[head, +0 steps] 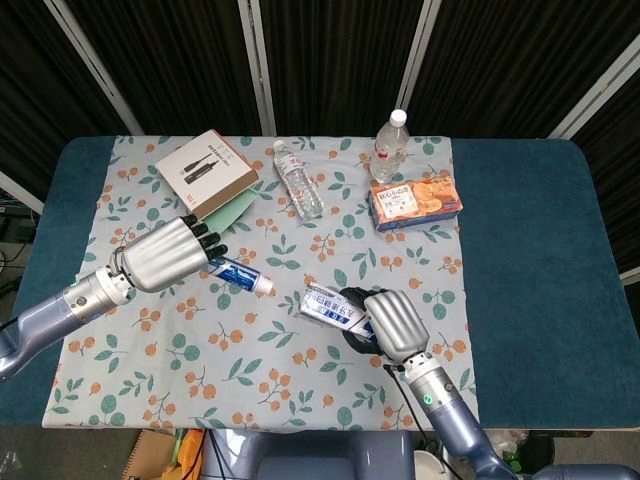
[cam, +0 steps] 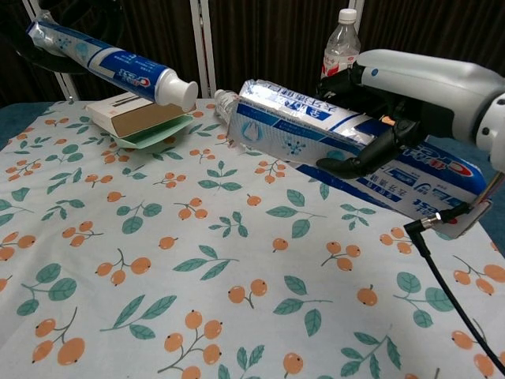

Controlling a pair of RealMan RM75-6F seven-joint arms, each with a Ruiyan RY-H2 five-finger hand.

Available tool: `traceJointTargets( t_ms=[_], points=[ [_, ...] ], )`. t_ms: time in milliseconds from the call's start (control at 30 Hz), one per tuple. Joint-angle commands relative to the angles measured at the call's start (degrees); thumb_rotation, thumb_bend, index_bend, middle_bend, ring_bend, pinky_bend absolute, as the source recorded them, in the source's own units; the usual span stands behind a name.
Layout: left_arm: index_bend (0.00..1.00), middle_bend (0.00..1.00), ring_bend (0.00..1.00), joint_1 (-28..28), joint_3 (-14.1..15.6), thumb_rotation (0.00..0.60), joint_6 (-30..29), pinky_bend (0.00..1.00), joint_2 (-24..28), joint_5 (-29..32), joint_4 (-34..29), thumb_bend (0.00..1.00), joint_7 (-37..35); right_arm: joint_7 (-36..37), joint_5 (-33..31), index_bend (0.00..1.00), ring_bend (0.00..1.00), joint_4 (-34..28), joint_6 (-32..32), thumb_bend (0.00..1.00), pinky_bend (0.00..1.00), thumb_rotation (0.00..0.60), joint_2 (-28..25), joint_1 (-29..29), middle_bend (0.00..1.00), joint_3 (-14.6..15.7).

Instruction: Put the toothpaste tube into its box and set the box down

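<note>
My left hand (head: pixel 168 253) holds a blue and white toothpaste tube (head: pixel 242 273) in the air, white cap pointing right toward the box. In the chest view the tube (cam: pixel 118 69) slants down to the right at the upper left. My right hand (head: pixel 395 322) grips the long blue toothpaste box (head: pixel 334 309) above the table, its near end facing left toward the cap. The box (cam: pixel 331 138) fills the upper right of the chest view, with my right hand (cam: pixel 410 83) wrapped over it. A short gap separates the cap from the box's end.
At the back left a brown box (head: pixel 206 167) lies on a green pad. A clear bottle (head: pixel 298 180) lies on its side at the back centre. An upright bottle (head: pixel 391 143) stands behind an orange snack box (head: pixel 415 199). A black cable (cam: pixel 450 292) hangs from my right wrist.
</note>
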State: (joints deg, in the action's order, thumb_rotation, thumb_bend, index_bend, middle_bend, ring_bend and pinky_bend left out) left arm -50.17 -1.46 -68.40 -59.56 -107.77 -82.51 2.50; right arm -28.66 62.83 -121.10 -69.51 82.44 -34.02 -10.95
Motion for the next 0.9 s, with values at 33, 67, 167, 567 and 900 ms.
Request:
traceJointTargets(
  t_ms=[33,67,167,567,900],
  points=[
    [0.66,0.70,0.61,-0.2,-0.9,0.600,0.3,0.66,-0.8,0.8,-1.3,0.47,1.0,-0.1,-0.1,0.50,0.57,-0.5,-0.3,0.42,0.53,0.600,-0.3,-0.1,0.57,-0.2],
    [0.66,0.70,0.61,-0.2,-1.1,0.600,0.4,0.66,-1.0,1.1,-1.7,0.47,1.2,-0.1,-0.3,0.50,0.57,-0.6,-0.3,0.42,0.53,0.600,-0.4,-0.1,0.57,-0.2],
    [0.66,0.70,0.61,-0.5,-2.0,0.600,0.8,0.66,-1.7,1.8,-3.0,0.47,2.9,0.3,-0.8,0.50,0.57,-0.8,-0.4,0.42,0.53,0.600,-0.7,-0.1,0.57,-0.3],
    [0.67,0.70,0.61,-1.9,-3.8,0.600,4.1,0.66,-3.9,3.9,-6.6,0.47,7.0,1.8,-1.3,0.50,0.57,-0.9,-0.5,0.42,0.53,0.600,-1.6,0.0,0.57,-0.3],
    [0.67,0.70,0.61,-2.6,-4.3,0.600,5.4,0.66,-5.4,4.3,-6.5,0.47,8.9,3.9,-1.8,0.50,0.57,-0.9,-0.3,0.42,0.53,0.600,-2.6,0.1,0.57,-0.9]
  ],
)
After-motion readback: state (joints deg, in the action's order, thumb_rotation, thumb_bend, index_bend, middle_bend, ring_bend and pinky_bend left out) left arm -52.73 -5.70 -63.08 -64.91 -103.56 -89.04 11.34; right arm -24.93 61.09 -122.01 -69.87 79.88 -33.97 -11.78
